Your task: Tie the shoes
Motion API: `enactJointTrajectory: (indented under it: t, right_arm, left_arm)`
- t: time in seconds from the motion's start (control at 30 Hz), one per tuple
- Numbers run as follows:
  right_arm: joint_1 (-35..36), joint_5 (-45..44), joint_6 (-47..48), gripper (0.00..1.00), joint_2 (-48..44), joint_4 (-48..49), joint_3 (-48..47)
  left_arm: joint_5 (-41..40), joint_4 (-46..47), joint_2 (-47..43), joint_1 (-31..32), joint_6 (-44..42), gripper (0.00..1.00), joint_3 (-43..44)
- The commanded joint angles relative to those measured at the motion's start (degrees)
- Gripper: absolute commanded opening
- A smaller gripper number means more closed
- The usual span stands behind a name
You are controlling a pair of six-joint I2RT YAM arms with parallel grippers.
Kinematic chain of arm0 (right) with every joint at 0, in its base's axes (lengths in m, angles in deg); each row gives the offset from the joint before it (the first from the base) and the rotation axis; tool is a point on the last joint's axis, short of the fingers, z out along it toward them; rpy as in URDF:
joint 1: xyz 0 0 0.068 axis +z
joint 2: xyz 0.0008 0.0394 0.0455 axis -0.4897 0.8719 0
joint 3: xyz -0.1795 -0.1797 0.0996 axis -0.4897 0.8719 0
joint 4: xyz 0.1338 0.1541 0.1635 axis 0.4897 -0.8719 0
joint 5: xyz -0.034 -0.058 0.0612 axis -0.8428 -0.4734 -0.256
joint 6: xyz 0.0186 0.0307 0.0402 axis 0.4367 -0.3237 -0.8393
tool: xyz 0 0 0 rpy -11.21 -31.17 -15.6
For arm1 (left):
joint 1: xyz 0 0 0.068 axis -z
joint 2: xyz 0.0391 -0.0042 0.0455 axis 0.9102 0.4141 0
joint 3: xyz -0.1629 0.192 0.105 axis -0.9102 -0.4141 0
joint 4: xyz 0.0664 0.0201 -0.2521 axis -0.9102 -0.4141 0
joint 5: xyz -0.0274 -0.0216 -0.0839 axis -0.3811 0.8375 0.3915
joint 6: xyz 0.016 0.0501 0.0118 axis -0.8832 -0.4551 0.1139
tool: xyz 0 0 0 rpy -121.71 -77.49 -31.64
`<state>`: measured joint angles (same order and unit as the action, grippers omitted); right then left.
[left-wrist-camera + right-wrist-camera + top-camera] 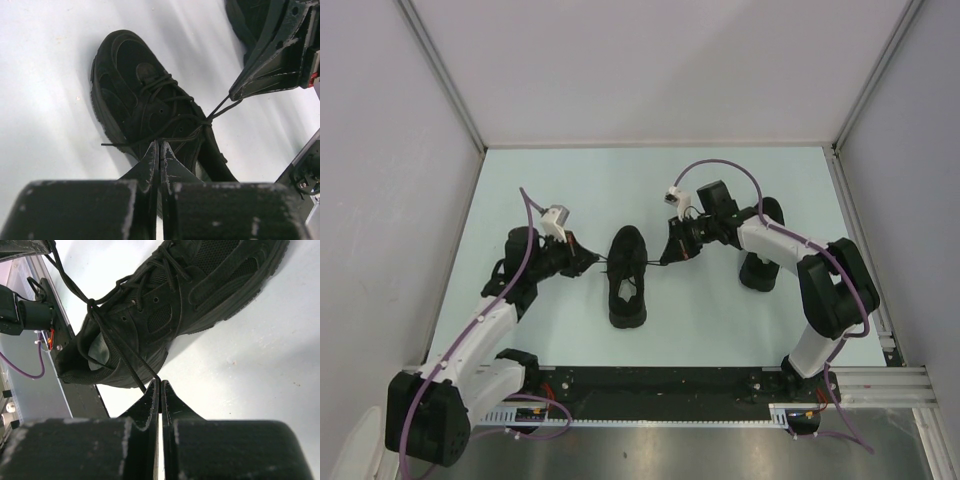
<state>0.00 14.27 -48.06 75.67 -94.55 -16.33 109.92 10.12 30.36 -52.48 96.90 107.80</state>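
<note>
All-black low-top lace-up sneaker (627, 290) lying mid-worktop (610, 180), long axis running near-far, toe pointing away. Left gripper (595, 263) and right gripper (665, 261) flanking it, equally near, each clamping fully shut on thin black lace (220, 107), drawing ends sideways across that axis.

far strip of surface (650, 185) free, shoe (627, 277) mid-surface flanked tight by left gripper (594, 262) and right gripper (666, 260), laces (218, 109) stretched across both side gaps, dark object (760, 272) under right arm, walls (380, 200) boxing left, right, far
</note>
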Motion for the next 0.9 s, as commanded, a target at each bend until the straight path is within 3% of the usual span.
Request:
enactJointTrajectory:
  t: [0.0, 0.87]
  right_arm:
    - [-1.72, -1.91, 2.47, 0.0, -2.02, -1.57, 1.05]
    - [-3.92, -4.11, 5.46, 0.0, -1.14, -2.01, 2.37]
  left_arm:
    - [-2.33, -1.64, -1.42, -2.42, -1.31, 0.0, -0.64]
    - [-1.01, 0.46, 2.88, -6.64, -3.25, 0.0, -2.14]
